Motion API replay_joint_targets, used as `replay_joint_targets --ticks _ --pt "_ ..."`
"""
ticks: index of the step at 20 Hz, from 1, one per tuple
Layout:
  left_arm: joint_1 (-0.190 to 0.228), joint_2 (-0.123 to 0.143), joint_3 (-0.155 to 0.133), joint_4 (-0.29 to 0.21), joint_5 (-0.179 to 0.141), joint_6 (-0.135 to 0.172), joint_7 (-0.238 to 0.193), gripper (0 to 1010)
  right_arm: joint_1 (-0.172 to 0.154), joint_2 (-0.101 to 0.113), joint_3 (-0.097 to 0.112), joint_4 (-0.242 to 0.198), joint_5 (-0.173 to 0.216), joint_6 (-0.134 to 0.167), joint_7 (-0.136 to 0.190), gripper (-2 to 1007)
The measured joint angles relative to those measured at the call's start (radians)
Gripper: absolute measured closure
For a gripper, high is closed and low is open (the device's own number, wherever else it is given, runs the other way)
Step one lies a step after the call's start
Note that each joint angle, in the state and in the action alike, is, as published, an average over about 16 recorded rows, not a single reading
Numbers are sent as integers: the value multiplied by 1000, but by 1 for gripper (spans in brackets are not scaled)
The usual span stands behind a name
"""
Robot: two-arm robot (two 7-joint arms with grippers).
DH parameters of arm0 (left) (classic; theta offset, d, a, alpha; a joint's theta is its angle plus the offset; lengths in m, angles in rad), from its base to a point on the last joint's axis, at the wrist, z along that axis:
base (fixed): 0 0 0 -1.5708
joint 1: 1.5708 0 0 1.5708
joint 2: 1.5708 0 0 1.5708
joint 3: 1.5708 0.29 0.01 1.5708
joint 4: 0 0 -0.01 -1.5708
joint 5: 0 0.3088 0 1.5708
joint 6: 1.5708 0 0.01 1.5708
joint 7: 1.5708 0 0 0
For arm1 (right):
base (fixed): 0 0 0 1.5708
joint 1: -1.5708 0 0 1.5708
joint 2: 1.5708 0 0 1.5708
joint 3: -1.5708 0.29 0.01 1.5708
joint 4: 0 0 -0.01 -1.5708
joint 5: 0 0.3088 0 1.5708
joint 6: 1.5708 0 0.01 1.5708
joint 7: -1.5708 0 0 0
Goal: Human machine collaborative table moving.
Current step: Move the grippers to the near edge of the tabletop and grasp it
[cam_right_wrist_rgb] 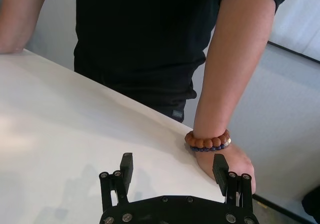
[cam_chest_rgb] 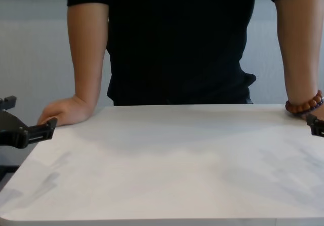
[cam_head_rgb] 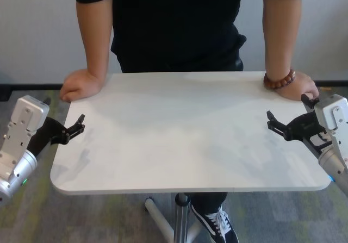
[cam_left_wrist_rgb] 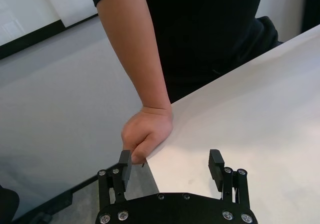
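The white table (cam_head_rgb: 185, 139) stands in front of me on a grey post (cam_head_rgb: 181, 216). The human (cam_head_rgb: 179, 25) in a black shirt stands at its far side, one hand (cam_head_rgb: 80, 84) on the far left corner and the other, with a beaded bracelet (cam_head_rgb: 279, 80), on the far right corner. My left gripper (cam_head_rgb: 76, 128) is open at the table's left edge; in the left wrist view (cam_left_wrist_rgb: 170, 164) one finger is over the top and one is outside the edge. My right gripper (cam_head_rgb: 274, 124) is open over the right edge, just short of the braceleted hand (cam_right_wrist_rgb: 225, 159).
Grey carpet floor (cam_head_rgb: 109, 221) lies around the table. The human's dark shoe (cam_head_rgb: 220, 224) shows beside the post under the near edge. A pale wall with a dark skirting strip (cam_left_wrist_rgb: 30, 41) is behind the human.
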Motion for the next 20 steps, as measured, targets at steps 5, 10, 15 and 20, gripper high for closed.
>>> replay_joint_targets --ticks 5,10,15,20 --pt "0 0 0 0 0 0 0 9 0 0 0 0 0 0 0 4" --pt "0 0 0 0 0 0 0 9 0 0 0 0 0 0 0 4" --pt "0 0 0 0 0 0 0 9 0 0 0 0 0 0 0 4" --pt "0 0 0 0 0 0 0 9 0 0 0 0 0 0 0 4"
